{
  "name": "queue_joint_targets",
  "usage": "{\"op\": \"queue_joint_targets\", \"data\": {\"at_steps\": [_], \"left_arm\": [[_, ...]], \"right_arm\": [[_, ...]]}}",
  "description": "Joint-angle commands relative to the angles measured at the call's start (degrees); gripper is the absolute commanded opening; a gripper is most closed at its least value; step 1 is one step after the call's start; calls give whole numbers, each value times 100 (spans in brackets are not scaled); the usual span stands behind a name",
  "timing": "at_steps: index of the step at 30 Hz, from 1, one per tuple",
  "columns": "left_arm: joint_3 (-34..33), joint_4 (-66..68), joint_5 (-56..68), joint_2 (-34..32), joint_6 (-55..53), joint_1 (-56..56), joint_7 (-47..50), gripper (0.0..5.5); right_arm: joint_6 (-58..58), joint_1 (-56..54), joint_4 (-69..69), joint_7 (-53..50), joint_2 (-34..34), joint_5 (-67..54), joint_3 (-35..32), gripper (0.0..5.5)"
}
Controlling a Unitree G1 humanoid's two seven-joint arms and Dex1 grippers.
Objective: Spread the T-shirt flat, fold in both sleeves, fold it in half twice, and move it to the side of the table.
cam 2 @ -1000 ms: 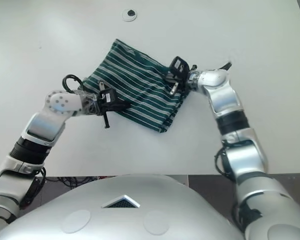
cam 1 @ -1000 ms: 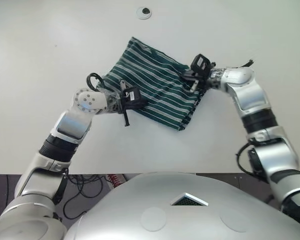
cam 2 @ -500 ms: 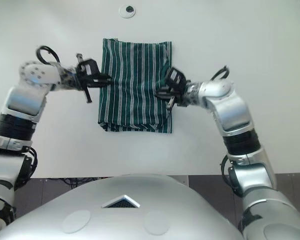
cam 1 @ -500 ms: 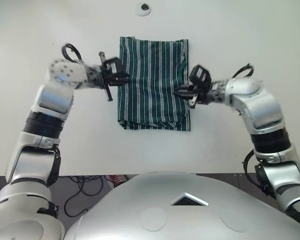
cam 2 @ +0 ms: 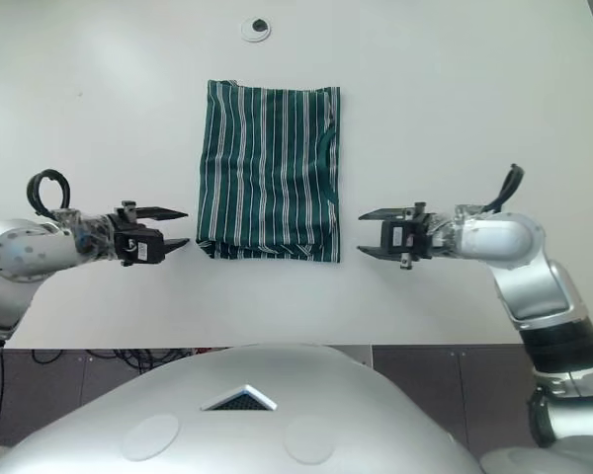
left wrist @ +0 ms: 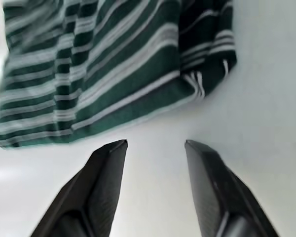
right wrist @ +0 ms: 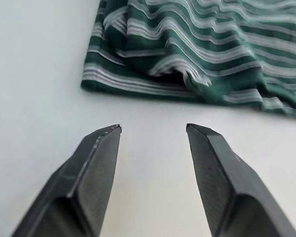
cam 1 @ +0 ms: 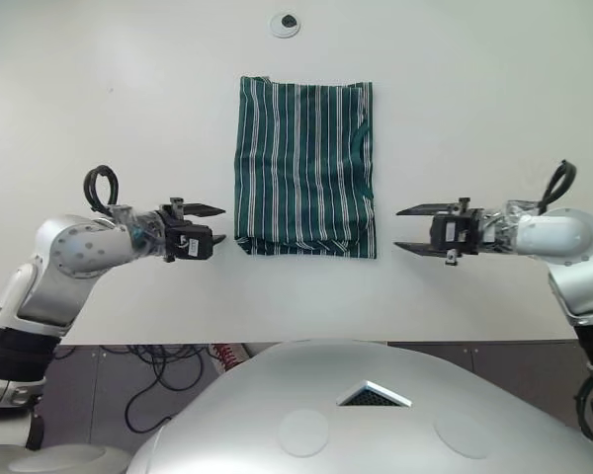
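Nearest me, my left gripper (cam 1: 217, 224) and my right gripper (cam 1: 396, 228) hang over the table (cam 1: 494, 99). Each has its fingers part open and holds nothing. They sit on either side of the T-shirt (cam 1: 304, 163), level with its near edge and apart from it.

The shirt lies as a neat striped rectangle with a bunched, layered near hem, so I judge the first fold in half is done and folding the near half over the far half is what comes next. To do that well, I should pinch through every layer at both near corners together. Then I should lift the near edge evenly over to the far edge so the stack neither twists nor opens.

I can read no label or writing on the cloth. Beyond its far edge sits a small round disc (cam 1: 285, 24).
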State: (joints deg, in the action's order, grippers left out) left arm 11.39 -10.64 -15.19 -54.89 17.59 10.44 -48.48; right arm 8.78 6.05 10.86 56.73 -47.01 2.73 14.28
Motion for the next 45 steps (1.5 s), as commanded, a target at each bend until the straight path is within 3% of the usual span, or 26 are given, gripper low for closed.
{"op": "queue_joint_targets", "data": {"at_steps": [1,5,10,16,20,24,28,34,37,45], "left_arm": [[480,389,-605,195,233,0,127,212],[701,466,-718,319,407,-154,180,212],[919,491,-791,358,597,-256,161,212],[1135,530,-801,280,827,-373,15,145],[1207,631,-769,180,930,-485,-71,75],[922,451,250,98,290,-567,-554,17],[526,-243,1712,40,-1080,-528,-1154,5],[-222,-370,3559,664,-3489,-1514,-1020,4],[-270,83,3757,1216,-4236,-2302,-629,4],[-105,2106,3120,2457,-4735,-3908,370,4]], "right_arm": [[387,-29,-115,-437,366,452,263,243],[817,-113,-288,-706,509,819,509,243],[1822,-379,-1509,-1218,659,1405,855,243],[2821,-788,-3099,-1779,860,1754,1206,152],[2887,-747,-3184,-1656,820,1558,1360,73],[1728,-175,-1740,-448,195,190,1415,1],[-89,37,-618,269,-43,-1429,1181,0],[-3471,-952,-1,-151,213,-3944,-80,0],[-4759,-1427,15,-713,516,-4874,-624,0],[-6171,-2541,-1029,-1984,1936,-5864,-1495,0]]}}
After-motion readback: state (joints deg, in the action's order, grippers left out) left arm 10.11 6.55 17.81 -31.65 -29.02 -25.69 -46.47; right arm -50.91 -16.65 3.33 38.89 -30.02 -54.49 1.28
